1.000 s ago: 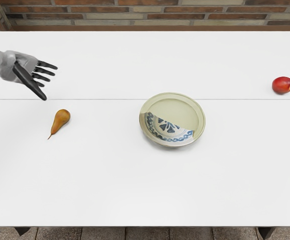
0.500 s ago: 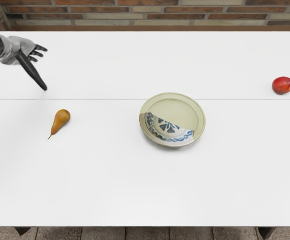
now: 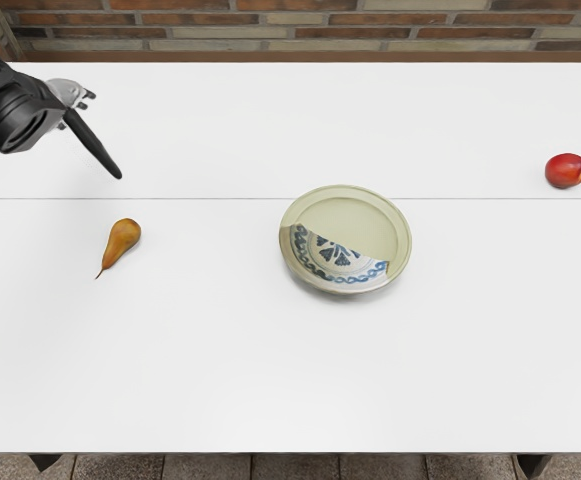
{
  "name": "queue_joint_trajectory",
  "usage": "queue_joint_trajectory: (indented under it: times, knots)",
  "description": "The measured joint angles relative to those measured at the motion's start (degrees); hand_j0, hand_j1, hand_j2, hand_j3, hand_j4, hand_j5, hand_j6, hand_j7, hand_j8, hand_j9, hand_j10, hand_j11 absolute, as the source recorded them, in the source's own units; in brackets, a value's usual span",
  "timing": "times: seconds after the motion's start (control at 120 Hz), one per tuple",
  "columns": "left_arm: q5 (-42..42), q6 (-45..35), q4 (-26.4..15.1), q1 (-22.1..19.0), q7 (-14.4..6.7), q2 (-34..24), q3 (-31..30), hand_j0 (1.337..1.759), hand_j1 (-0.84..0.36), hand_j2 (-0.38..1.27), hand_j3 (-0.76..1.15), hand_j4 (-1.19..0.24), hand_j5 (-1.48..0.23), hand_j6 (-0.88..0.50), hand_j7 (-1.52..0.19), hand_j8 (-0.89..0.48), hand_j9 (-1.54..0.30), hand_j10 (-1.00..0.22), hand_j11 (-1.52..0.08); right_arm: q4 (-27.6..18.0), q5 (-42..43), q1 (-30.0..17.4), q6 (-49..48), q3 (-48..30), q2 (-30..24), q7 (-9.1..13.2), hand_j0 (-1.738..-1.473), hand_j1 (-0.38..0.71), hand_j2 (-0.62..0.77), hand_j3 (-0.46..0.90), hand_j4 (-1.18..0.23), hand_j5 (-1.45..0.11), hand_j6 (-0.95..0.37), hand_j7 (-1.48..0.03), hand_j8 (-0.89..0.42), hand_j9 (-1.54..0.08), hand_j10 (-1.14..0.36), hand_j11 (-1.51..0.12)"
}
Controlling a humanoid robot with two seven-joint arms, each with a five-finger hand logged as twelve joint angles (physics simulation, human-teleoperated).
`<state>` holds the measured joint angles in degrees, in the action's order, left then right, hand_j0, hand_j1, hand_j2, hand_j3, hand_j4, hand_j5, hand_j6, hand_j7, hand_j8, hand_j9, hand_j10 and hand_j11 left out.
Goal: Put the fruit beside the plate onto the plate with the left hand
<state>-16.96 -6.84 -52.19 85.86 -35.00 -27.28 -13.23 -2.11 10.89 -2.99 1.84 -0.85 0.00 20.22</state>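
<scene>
A brown pear (image 3: 121, 240) lies on the white table, its stem pointing down-left, well to the left of the plate (image 3: 398, 228). The plate is cream with a blue pattern and sits near the table's middle with nothing on it. My left hand (image 3: 88, 125) hovers at the far upper left, above and behind the pear and apart from it. It is open and holds nothing; its dark thumb (image 3: 105, 158) points down-right toward the pear. The black forearm (image 3: 10, 108) fills the top-left corner. The right arm is out of view.
A red fruit (image 3: 566, 170) rests at the table's far right edge. A thin seam (image 3: 220, 198) runs across the tabletop just behind the plate. A brick wall (image 3: 290, 25) stands behind the table.
The left arm has turned and come nearer the camera, so the black forearm now shows. The hand shifted slightly right. Pear, plate and red fruit have not moved.
</scene>
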Motion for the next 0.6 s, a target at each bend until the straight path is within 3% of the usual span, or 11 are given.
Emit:
queue_joint_trajectory:
  times: [0.225, 0.6]
  knots:
    - [5.3, -0.5, -0.8, 1.8, 0.0, 0.7, -5.9, 1.658, 0.33, 0.00, 0.00, -0.02, -0.02, -0.02, -0.02, -0.02, -0.02, -0.02, -0.02, 0.0, 0.0, 0.0, 0.0, 0.0, 0.0, 0.0, -1.658, -0.35, 0.00, 0.00, 0.00, 0.00, 0.00, 0.00, 0.00, 0.00, 0.00, 0.00]
    - [6.3, -7.3, -1.0, 1.8, 0.0, 9.4, -12.8, 1.658, 0.33, 0.00, 0.00, -0.02, -0.02, -0.02, -0.02, -0.02, -0.02, -0.02, -0.02, 0.0, 0.0, 0.0, 0.0, 0.0, 0.0, 0.0, -1.658, -0.35, 0.00, 0.00, 0.00, 0.00, 0.00, 0.00, 0.00, 0.00, 0.00, 0.00]
